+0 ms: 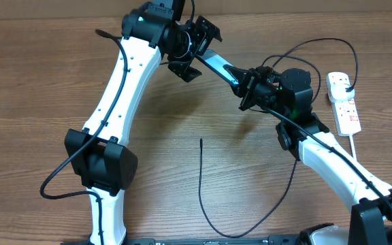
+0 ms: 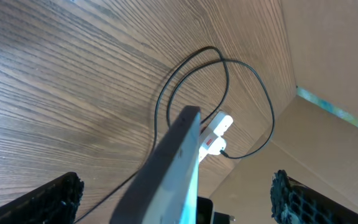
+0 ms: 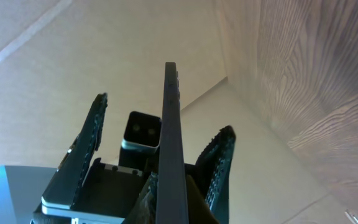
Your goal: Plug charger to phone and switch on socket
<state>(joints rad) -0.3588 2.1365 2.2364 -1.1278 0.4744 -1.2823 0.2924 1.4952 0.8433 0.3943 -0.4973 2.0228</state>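
Observation:
My right gripper (image 1: 249, 86) is shut on the phone (image 1: 216, 64) and holds it edge-up above the table's far middle. My left gripper (image 1: 197, 47) is open, with its fingers on either side of the phone's far end, apart from it. In the left wrist view the phone (image 2: 179, 168) stands between the wide-apart fingers (image 2: 176, 186). In the right wrist view the phone (image 3: 170, 124) rises edge-on from my jaws (image 3: 173, 202). The charger's connector tip (image 1: 201, 140) lies free on the table. Its cable (image 1: 250, 231) loops to the plug (image 1: 346, 86) in the white socket (image 1: 344, 105).
The charger cable (image 1: 318, 42) arcs behind the right arm and runs under it. The socket (image 2: 213, 134) and cable loops (image 2: 229, 81) show below the phone in the left wrist view. A beige wall (image 2: 340, 74) borders the table's far side.

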